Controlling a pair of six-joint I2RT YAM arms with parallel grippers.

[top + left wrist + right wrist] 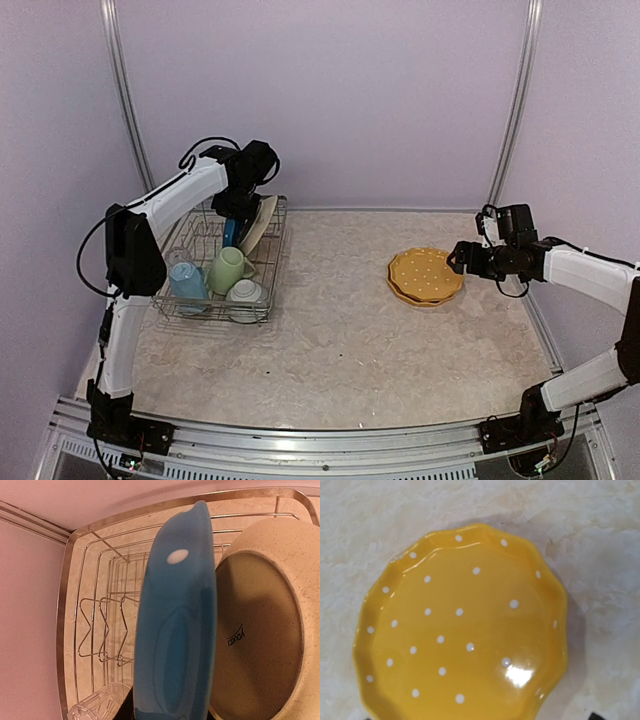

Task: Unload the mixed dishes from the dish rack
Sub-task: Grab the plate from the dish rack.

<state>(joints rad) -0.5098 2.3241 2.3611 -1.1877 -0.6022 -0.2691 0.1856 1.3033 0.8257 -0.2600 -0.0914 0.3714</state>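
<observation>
Left arm (172, 200) arches over dish rack (214, 318), gripper (237, 214) at blue plate (175, 630)

Overhead camera takes in the whole table (340, 340); wrist cameras sit close on blue plate (175, 640) and yellow plate (460, 630).

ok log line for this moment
left gripper at blue plate in rack, grip unclear | right gripper open by yellow plates
</observation>
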